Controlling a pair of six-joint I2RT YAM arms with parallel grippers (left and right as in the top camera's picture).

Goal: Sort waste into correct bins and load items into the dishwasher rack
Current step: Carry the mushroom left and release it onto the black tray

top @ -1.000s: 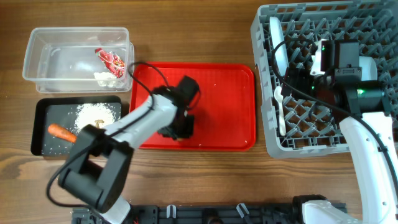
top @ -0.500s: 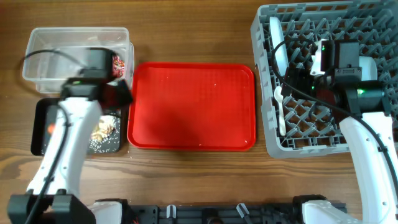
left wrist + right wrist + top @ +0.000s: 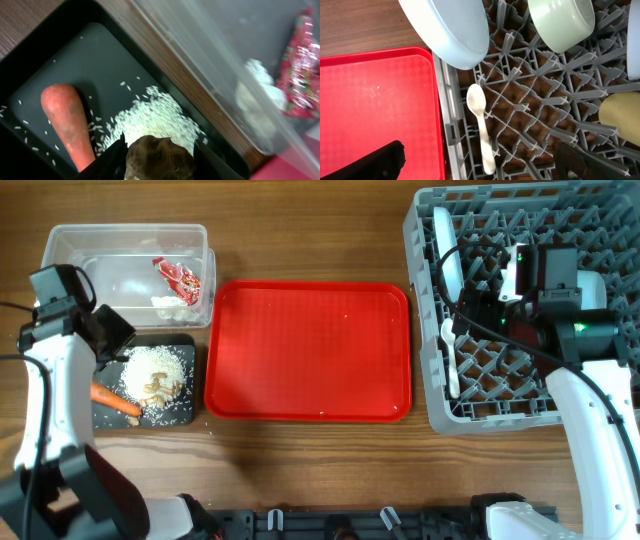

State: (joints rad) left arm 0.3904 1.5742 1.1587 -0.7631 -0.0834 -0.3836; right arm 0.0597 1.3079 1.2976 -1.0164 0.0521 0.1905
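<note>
Our left gripper [image 3: 112, 335] has swung from the red tray [image 3: 310, 350] to the left edge of the counter [image 3: 300, 460], jaws parted and empty. The golden-brown scrap [image 3: 157, 386] now lies on the rice [image 3: 150, 363] in the black tray [image 3: 178, 345]. With the red tray bare, we judge sorting nearly finished.

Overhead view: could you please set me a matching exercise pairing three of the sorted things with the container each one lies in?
Things:
1. carrot
2. snack wrapper
3. white spoon

Places:
A. dishwasher rack
B. black tray
C. clear tub

Pairs: 1-B, 2-C, 3-A.
</note>
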